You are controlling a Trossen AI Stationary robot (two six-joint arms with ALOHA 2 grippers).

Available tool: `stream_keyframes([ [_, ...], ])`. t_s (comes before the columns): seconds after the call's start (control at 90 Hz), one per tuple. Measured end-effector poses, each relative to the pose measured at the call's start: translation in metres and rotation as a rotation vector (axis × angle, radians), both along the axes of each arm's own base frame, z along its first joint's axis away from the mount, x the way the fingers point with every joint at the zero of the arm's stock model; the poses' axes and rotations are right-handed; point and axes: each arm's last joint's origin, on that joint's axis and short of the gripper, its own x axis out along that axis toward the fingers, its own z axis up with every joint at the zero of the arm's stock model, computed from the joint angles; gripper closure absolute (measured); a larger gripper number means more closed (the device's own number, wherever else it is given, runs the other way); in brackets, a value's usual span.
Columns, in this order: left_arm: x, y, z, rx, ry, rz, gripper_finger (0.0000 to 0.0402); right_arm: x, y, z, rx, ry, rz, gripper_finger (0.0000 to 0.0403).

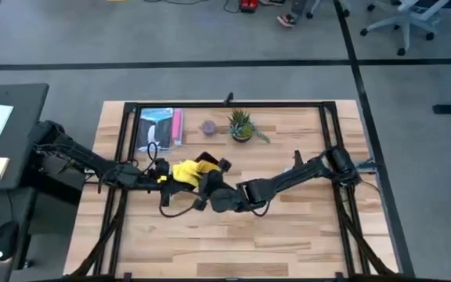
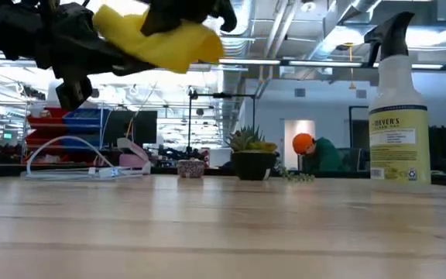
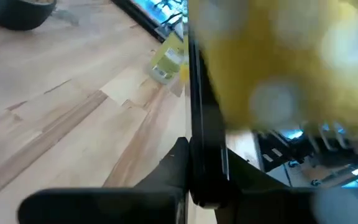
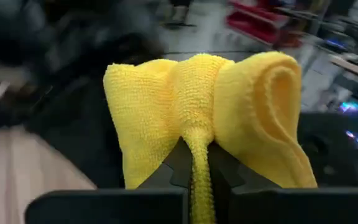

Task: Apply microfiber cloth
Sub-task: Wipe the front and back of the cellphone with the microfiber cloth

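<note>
1. Right gripper [image 1: 210, 186] is pinching the microfiber cloth [image 1: 188, 171]. Right wrist view shows the fingers pressed together on a gathered fold of the microfiber cloth [image 4: 204, 124], with the rest bunched up beyond them.
2. Left gripper [image 1: 156, 174] holds a thin black slab, likely the black smartphone [image 3: 205, 124], edge-on between its fingers per the left wrist view. Clamped on it, not spread.
3. Cloth location: in the air above the table [image 1: 288, 235], centre-left, between the 2 grippers. Low view confirms it is well off the wood, high in frame [image 2: 157, 39].
4. Key relation: the cloth sits directly against or just beside the phone's face. Left wrist view shows yellow right alongside the phone's long edge; cannot tell if it is actually touching.
5. The phone's long axis runs roughly forward out of the left gripper, toward the right gripper.
6. Judgement: the wiping arm is the right one, and the next stroke should run along that long axis with the left arm just holding steady.
7. Risk: the bunched cloth gives a small contact patch, and side push could twist the phone in its edge grip.
</note>
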Motion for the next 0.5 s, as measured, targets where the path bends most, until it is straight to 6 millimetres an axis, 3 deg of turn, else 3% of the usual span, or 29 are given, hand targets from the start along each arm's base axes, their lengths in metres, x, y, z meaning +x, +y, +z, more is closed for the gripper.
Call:
stream_keyframes([
  [0.256,0.000,0.000,0.000,-0.002,-0.003,-0.004,0.0388,-0.016,0.007,0.003,-0.193,0.034,-0.321,0.0400],
  [0.333,0.000,0.000,0.000,-0.001,-0.003,-0.015,0.0388,-0.017,0.010,0.001,-0.181,0.050,-0.275,0.0400],
  [0.5,0.000,0.000,0.000,0.001,-0.001,-0.010,0.0388,-0.015,0.017,-0.013,0.024,0.133,0.017,0.0400],
])
